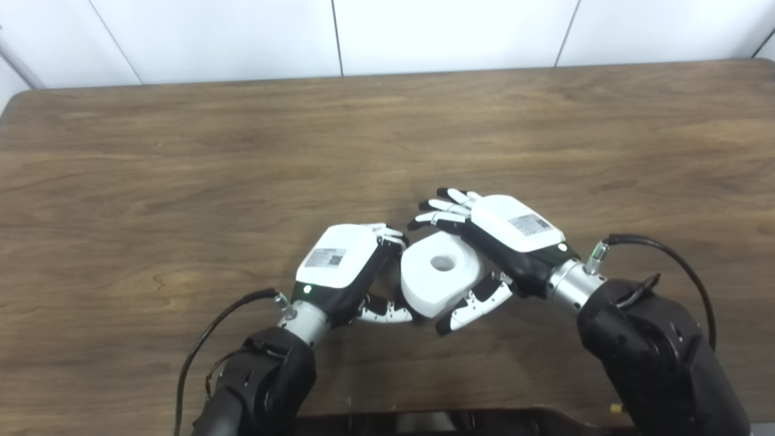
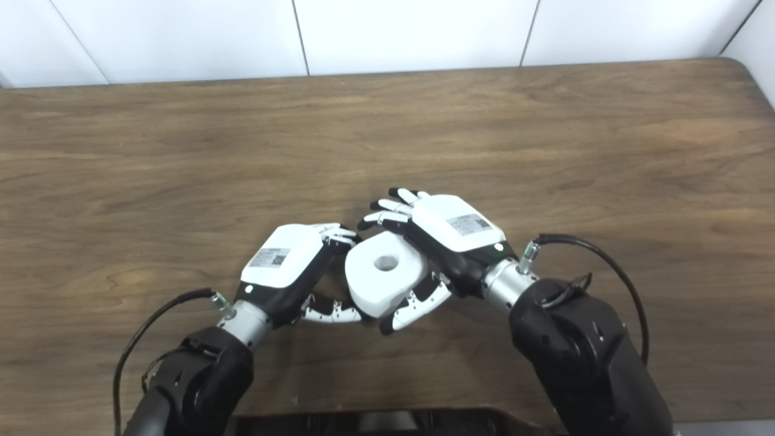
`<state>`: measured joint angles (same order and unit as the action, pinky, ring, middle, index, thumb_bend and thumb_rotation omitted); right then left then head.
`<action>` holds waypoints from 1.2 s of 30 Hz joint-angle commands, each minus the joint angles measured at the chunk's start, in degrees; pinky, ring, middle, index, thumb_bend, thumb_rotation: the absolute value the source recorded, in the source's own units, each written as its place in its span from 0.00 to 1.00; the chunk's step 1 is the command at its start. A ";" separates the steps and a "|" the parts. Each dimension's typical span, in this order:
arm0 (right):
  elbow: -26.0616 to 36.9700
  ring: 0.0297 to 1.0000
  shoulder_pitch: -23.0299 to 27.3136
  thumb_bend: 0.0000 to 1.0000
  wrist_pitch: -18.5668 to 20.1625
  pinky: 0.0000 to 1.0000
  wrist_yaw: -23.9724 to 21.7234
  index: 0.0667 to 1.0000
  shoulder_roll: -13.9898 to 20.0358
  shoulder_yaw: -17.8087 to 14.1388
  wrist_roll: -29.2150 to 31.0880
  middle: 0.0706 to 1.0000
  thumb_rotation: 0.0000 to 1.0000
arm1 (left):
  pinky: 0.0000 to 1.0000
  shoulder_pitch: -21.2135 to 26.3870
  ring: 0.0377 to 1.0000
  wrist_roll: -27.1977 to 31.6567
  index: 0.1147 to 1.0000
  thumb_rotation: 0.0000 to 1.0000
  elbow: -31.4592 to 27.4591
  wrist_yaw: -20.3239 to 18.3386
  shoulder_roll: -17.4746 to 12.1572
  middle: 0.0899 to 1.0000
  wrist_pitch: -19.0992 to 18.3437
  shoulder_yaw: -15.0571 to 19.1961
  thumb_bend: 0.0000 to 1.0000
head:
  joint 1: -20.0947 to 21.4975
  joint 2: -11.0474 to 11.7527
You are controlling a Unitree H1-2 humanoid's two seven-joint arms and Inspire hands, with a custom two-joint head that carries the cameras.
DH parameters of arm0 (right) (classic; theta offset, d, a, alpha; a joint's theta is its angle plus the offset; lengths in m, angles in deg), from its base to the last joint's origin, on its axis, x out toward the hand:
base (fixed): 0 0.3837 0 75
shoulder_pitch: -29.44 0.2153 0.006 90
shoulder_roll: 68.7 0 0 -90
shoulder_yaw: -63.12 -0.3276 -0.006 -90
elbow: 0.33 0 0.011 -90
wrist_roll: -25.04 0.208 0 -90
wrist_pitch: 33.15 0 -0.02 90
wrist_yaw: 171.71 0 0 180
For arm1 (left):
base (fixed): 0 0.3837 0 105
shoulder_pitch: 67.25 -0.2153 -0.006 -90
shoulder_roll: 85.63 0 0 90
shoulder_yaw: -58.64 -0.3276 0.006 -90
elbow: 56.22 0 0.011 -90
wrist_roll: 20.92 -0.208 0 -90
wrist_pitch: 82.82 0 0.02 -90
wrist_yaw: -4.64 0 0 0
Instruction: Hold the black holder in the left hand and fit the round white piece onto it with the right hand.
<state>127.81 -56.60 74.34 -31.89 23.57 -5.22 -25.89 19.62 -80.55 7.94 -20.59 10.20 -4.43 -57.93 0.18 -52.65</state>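
Observation:
The round white piece (image 1: 441,280), thick with a hole in its middle, hangs just above the table between both hands. My right hand (image 1: 505,233) cups it from the right, with fingers (image 1: 445,209) reaching past its far edge and the thumb (image 1: 475,304) along its near edge. My left hand (image 1: 345,260) presses in from the left, fingers curled at the piece's left rim and thumb (image 1: 384,313) tucked under it. The black holder is almost wholly hidden behind the piece and the left hand; only a dark sliver (image 1: 399,295) shows there.
The brown wooden table (image 1: 242,151) stretches wide on all sides of the hands. A white panelled wall (image 1: 387,30) runs behind its far edge. A black cable (image 1: 672,257) loops from the right wrist, and another (image 1: 209,333) from the left.

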 commanded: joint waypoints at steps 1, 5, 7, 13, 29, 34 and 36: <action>1.05 1.00 0.34 1.00 -1.53 1.00 0.54 0.81 -0.18 -0.52 -0.19 0.95 0.37 | 0.84 -0.86 0.86 -0.06 0.42 0.06 0.27 -2.99 0.02 0.77 -0.44 -0.93 0.52 | 0.00 -0.04; 1.08 1.00 0.33 1.00 -1.82 1.00 0.48 0.81 -0.26 -0.73 -0.30 0.95 0.38 | 0.84 -0.85 0.86 0.03 0.42 0.06 0.27 -3.07 0.07 0.77 -0.46 -0.94 0.52 | -0.04 -0.02; 1.25 1.00 0.62 1.00 -1.69 1.00 0.17 0.81 -0.27 -0.87 -0.47 0.95 0.38 | 0.83 -0.84 0.86 0.07 0.42 0.06 0.36 -2.92 0.11 0.77 -0.42 -0.91 0.52 | -0.08 -0.03; 2.87 1.00 2.42 1.00 -1.27 1.00 -1.66 0.81 -0.03 -1.72 -0.86 0.95 0.41 | 0.84 -0.65 0.86 0.04 0.42 0.06 0.74 -2.92 0.10 0.77 -0.48 -0.86 0.51 | 0.02 0.24; 10.12 1.00 9.54 1.00 2.97 1.00 -15.67 0.87 -0.32 -5.08 -0.84 0.98 0.44 | 0.84 -0.59 0.86 0.38 0.42 0.06 1.36 -2.49 0.03 0.77 -0.26 -0.63 0.51 | 0.19 0.37; 10.94 1.00 10.90 1.00 3.72 1.00 -18.07 0.87 -0.68 -5.91 -1.32 0.99 0.44 | 0.84 -0.69 0.86 0.43 0.42 0.05 1.43 -2.19 -0.05 0.77 -0.07 -0.59 0.52 | 0.19 0.42; 11.21 1.00 11.67 1.00 4.31 1.00 -19.35 0.88 -0.72 -6.27 -1.58 0.99 0.44 | 0.84 -0.67 0.86 0.58 0.42 0.06 1.48 -2.22 -0.09 0.77 -0.05 -0.52 0.51 | 0.08 0.49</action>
<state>137.20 -47.17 78.25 -50.69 23.10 -10.58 -27.13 19.71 -80.71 8.03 -20.77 10.30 -4.37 -57.92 0.18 -52.12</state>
